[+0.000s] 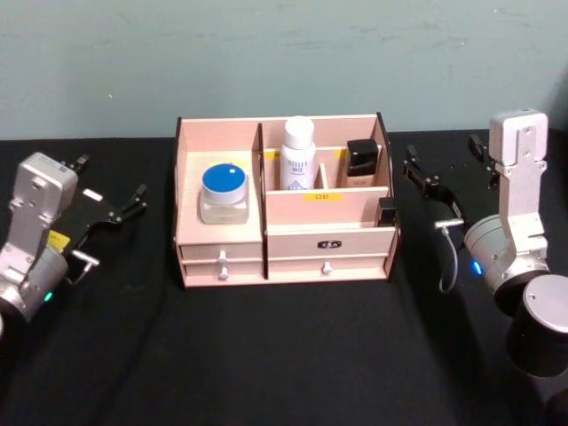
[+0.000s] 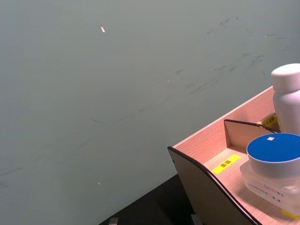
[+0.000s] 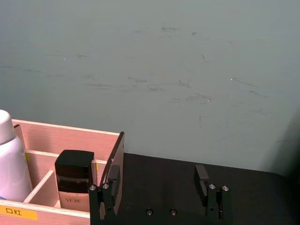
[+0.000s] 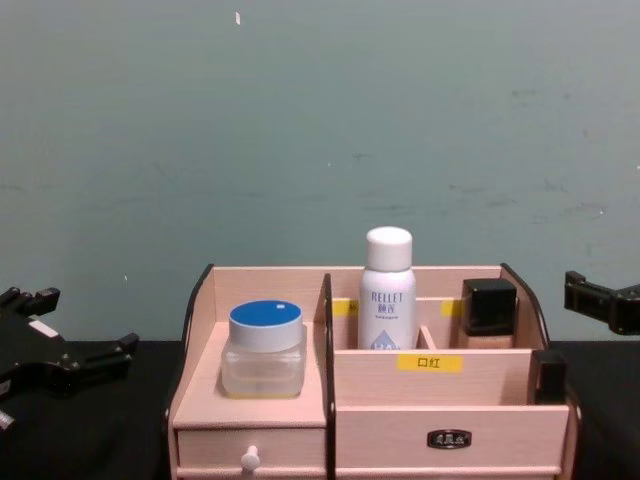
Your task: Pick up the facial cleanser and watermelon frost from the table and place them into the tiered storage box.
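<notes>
The tiered storage box [image 1: 330, 241] [image 4: 460, 425] stands mid-table against the wall. Its left compartment holds a clear jar with a blue lid [image 1: 224, 192] [image 4: 264, 346] [image 2: 275, 164]. A white bottle marked RELLET [image 1: 298, 153] [image 4: 386, 288] [image 3: 9, 164] stands upright in a rear compartment. I cannot tell from the labels which of them is the facial cleanser or the watermelon frost. My left gripper [image 1: 111, 185] [image 4: 75, 325] hovers open left of the box, holding nothing. My right gripper [image 1: 444, 169] [image 3: 157, 180] is open and bare beside the box's right wall.
A black-capped VEZE bottle [image 1: 361, 163] [image 3: 73, 180] [image 4: 487, 312] stands in the box's right rear compartment, with a small black item [image 1: 386, 211] at the front right corner. A grey-green wall [image 4: 320, 120] rises close behind the black table [image 1: 284, 355].
</notes>
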